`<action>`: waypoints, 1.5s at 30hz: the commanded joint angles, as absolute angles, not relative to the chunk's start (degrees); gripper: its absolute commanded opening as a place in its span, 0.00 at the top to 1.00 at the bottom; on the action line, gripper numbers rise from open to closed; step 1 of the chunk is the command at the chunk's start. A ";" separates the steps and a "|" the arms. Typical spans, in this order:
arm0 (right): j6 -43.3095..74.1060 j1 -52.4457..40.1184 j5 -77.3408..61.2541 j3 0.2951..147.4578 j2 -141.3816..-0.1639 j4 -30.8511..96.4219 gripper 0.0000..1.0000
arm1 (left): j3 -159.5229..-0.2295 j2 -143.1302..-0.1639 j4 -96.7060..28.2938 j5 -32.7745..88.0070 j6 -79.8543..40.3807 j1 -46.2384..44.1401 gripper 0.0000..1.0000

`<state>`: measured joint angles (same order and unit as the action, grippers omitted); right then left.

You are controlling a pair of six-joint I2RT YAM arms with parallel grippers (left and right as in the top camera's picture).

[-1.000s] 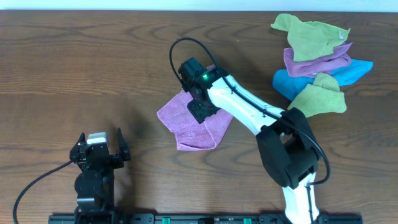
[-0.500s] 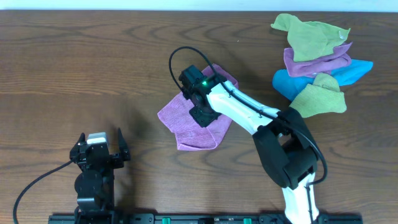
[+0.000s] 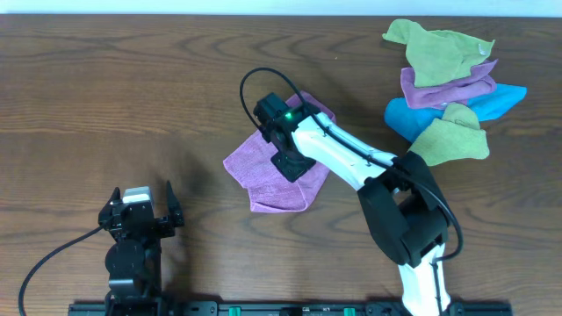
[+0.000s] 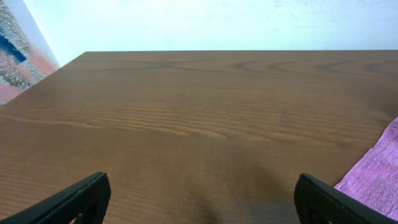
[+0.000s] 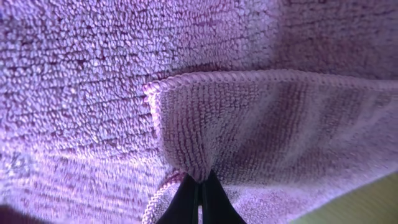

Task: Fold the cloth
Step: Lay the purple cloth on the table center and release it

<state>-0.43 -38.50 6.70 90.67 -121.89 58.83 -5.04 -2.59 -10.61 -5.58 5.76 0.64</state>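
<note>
**Checking in partway through spreading the cloth out**

Starting on the left: the left gripper (image 3: 142,197) is sitting near the front edge of the brown wooden table (image 3: 132,88), well apart from the action. Its black fingers (image 4: 74,202) are standing wide apart with nothing between them. Its wrist camera is mostly showing bare wood, plus a sliver of purple at the far right.

Moving to the middle, the purple microfibre cloth (image 3: 259,171) is lying on the table, rumpled and partly doubled over. The right gripper (image 3: 290,164) is sitting right on top of it. In the right wrist view its two dark fingertips (image 5: 183,202) are pressing together on a hemmed flap of the cloth, which is draping over the layer underneath. So I'm reading this as mid-unfolding: edge grabbed, not yet laid down.

For the next move, I'm thinking that flap needs pulling outward low and steady until the cloth is opened out. The gripper should only be letting go once the flap is lying flat. Lifting too high is probably going to drag the whole cloth along.

Over on the right, a loose pile of green, purple and blue cloths (image 3: 443,83) is sitting near the far corner, well apart from the gripper.
</note>
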 commanded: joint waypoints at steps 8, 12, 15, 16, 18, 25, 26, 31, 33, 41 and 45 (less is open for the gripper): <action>5.43 -36.69 18.33 98.04 -121.19 68.31 0.99 | -3.38 -2.63 -11.20 -6.17 5.15 0.82 0.05; 11.05 -33.21 22.33 98.04 -120.27 72.51 0.98 | -3.38 -2.63 -11.20 -6.15 5.13 0.82 0.05; 16.36 -29.21 23.79 97.60 -120.27 77.36 0.99 | -3.38 -2.63 -11.20 -6.17 5.13 0.82 0.05; 18.50 -27.68 24.16 97.43 -120.27 79.00 0.99 | -3.38 -2.63 -11.20 -6.17 5.13 0.82 0.05; 21.17 -24.97 23.40 97.41 -120.27 81.36 0.83 | -3.38 -2.63 -11.20 -6.17 5.13 0.82 0.05; 20.32 -20.53 16.86 97.41 -120.27 83.61 0.22 | -3.38 -2.63 -11.18 -6.15 5.13 0.84 0.05; 20.36 -20.56 16.40 97.41 -120.27 83.59 0.24 | -3.38 -2.63 -11.20 -6.15 5.13 0.82 0.05; 20.80 -21.69 15.03 97.45 -120.25 80.16 0.99 | -3.38 -2.63 -11.20 -6.15 5.13 0.82 0.05; 20.78 -22.02 13.41 97.51 -119.77 78.59 0.98 | -3.38 -2.63 -11.18 -6.17 5.13 0.82 0.05; 14.79 -23.11 6.02 97.51 -110.83 68.93 0.98 | -3.38 -2.63 -11.20 -6.15 5.13 0.84 0.05; 12.93 -23.42 3.57 97.47 -102.41 67.64 0.98 | -3.38 -2.63 -11.20 -6.17 5.13 0.84 0.05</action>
<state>15.68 -22.81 6.59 96.97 -108.73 67.66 -5.06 -2.59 -10.61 -5.58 5.76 0.64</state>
